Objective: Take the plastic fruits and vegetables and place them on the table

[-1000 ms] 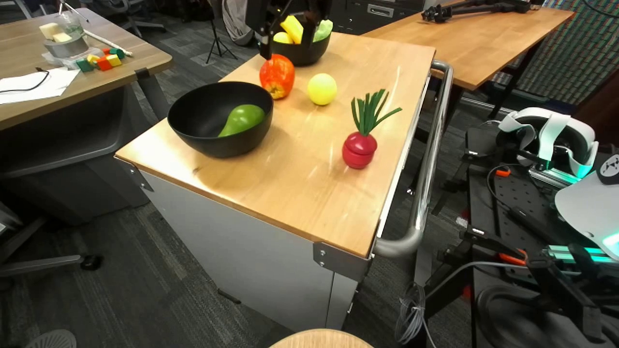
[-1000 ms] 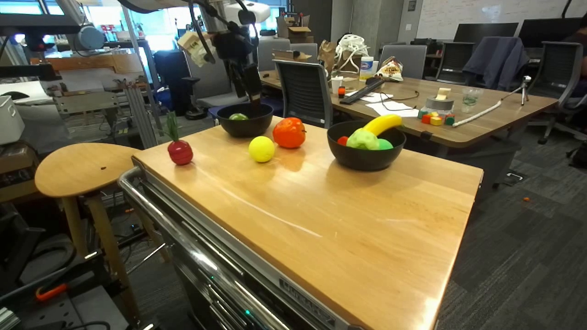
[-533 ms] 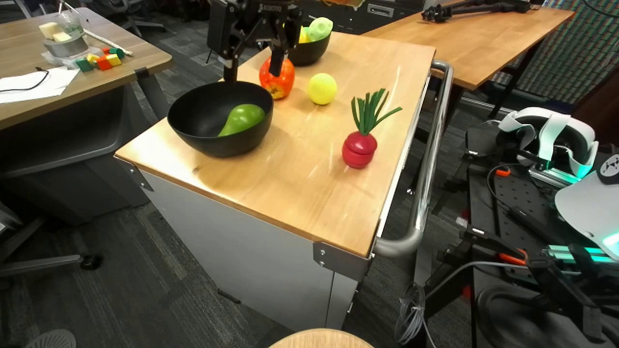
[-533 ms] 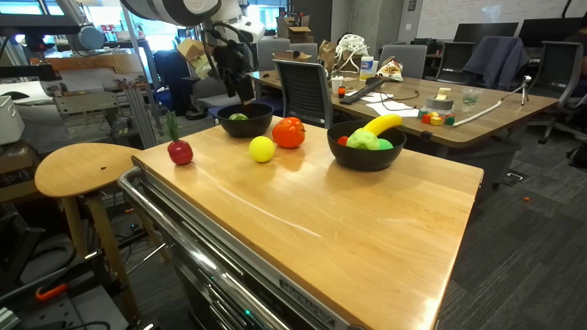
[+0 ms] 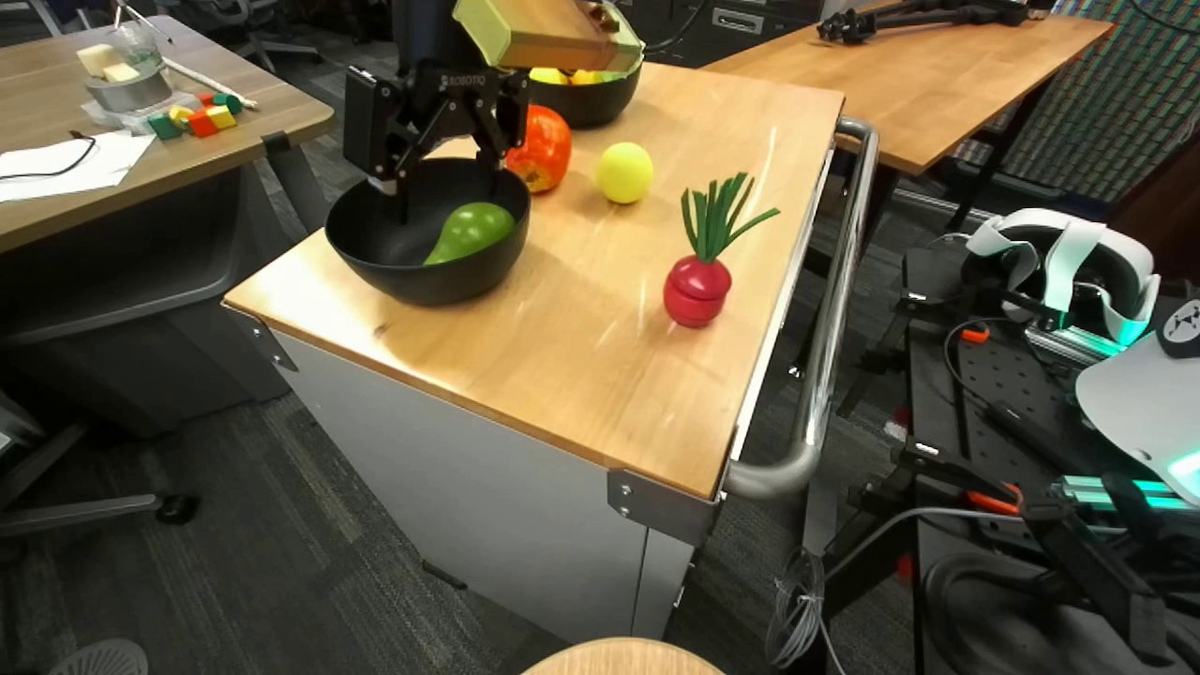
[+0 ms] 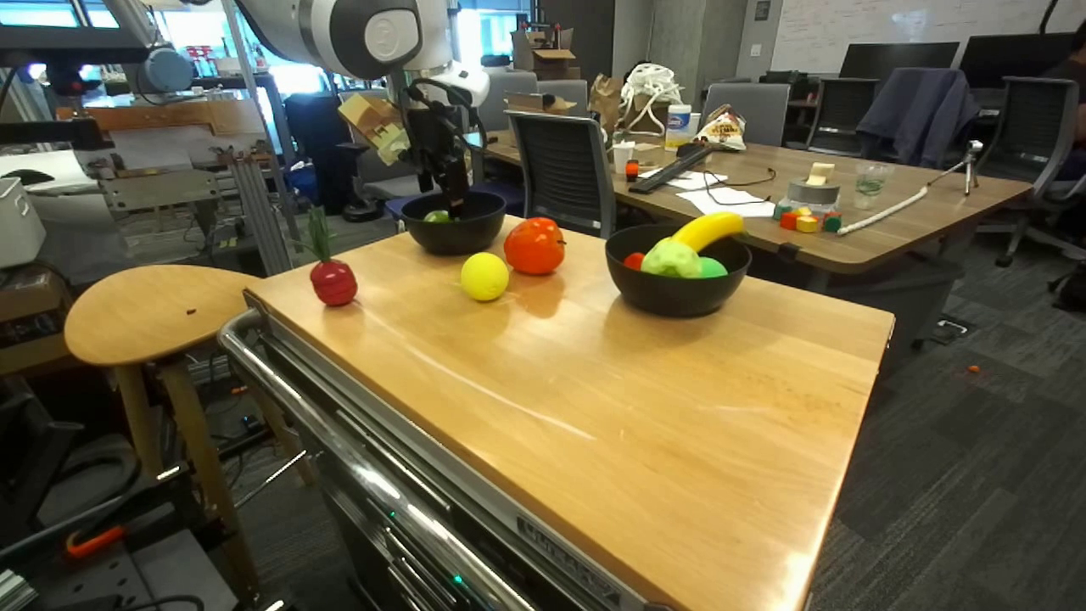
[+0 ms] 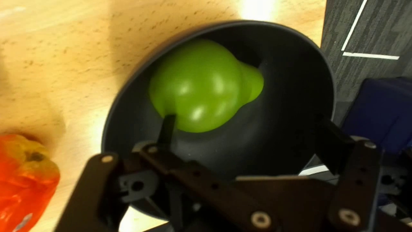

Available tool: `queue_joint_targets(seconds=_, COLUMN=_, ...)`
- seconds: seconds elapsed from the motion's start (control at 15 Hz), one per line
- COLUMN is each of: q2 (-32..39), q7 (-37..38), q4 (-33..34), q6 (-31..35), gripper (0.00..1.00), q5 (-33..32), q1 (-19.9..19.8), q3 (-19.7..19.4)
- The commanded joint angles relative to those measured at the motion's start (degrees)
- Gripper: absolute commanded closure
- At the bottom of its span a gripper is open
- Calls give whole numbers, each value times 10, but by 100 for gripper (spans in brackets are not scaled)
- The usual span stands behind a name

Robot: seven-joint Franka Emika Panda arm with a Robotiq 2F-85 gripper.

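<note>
Gripper [image 7: 246, 124] now lower, come down to the black bowl [image 5: 427, 281]; jaws wide, holding nothing, likely spread to straddle the green toy pear [image 7: 206, 87] lying inside that bowl. Contact unclear.

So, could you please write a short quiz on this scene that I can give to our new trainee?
1. Multiple choice: which piece lies in the bowl under the gripper?
A) the banana
B) the radish
C) the green pear-shaped piece

2. True or false: the round yellow piece rests directly on the table.

3. Fill in the missing word: the gripper's jaws stand ____, with no piece gripped.

Key:
1. C
2. True
3. open
</note>
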State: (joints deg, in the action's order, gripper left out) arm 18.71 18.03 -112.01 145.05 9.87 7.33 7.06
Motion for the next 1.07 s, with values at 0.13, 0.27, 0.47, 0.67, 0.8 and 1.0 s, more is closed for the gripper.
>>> queue_joint_targets(seconds=0.13, q2=39, q7=13, q4=49, q6=-34, gripper=0, q5=-17, q1=17, q3=-14)
queue_joint_targets(seconds=0.27, q2=49, q7=22, q4=56, q6=-45, gripper=0, q5=-30, q1=23, q3=-21)
queue_joint_targets(seconds=0.47, q2=62, q7=35, q4=70, q6=-67, gripper=0, q5=-43, q1=30, q3=-29)
queue_joint_targets(seconds=0.67, q2=73, q7=40, q4=90, q6=-98, gripper=4, q5=-43, q1=31, q3=-31)
queue_joint_targets(seconds=0.8, q2=78, q7=42, q4=103, q6=-115, gripper=28, q5=-40, q1=30, q3=-30)
queue_joint_targets(seconds=1.0, q2=86, q7=43, q4=123, q6=-139, gripper=46, q5=-33, q1=27, q3=-28)
